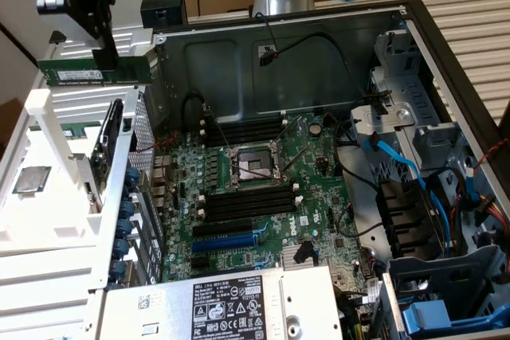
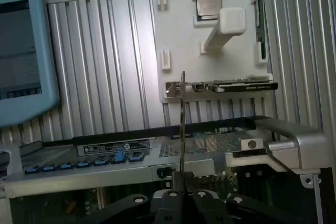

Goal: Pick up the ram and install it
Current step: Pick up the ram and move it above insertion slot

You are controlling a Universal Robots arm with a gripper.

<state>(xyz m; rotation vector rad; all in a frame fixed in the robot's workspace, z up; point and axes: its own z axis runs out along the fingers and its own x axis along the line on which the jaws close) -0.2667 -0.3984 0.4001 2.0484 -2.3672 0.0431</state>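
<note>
The ram [image 1: 80, 73] is a thin green stick with a pale label, held level in the air at the exterior view's upper left, above the white holder and outside the open computer case. My gripper [image 1: 106, 57] is shut on it from above, near its middle. In the wrist view the ram [image 2: 182, 129] shows edge-on as a thin line rising from between my black fingers [image 2: 170, 203]. Long black memory slots [image 1: 247, 201] with white end clips lie on the green motherboard [image 1: 319, 197], on both sides of the processor socket [image 1: 253, 166].
A white holder [image 1: 48, 220] at the exterior view's left carries a silver processor chip [image 1: 32, 179] and an upright graphics card [image 1: 106, 147]. The case wall [image 1: 159, 77] stands between holder and motherboard. A power supply [image 1: 231, 308], blue cables [image 1: 414, 173] and drive bays crowd the case.
</note>
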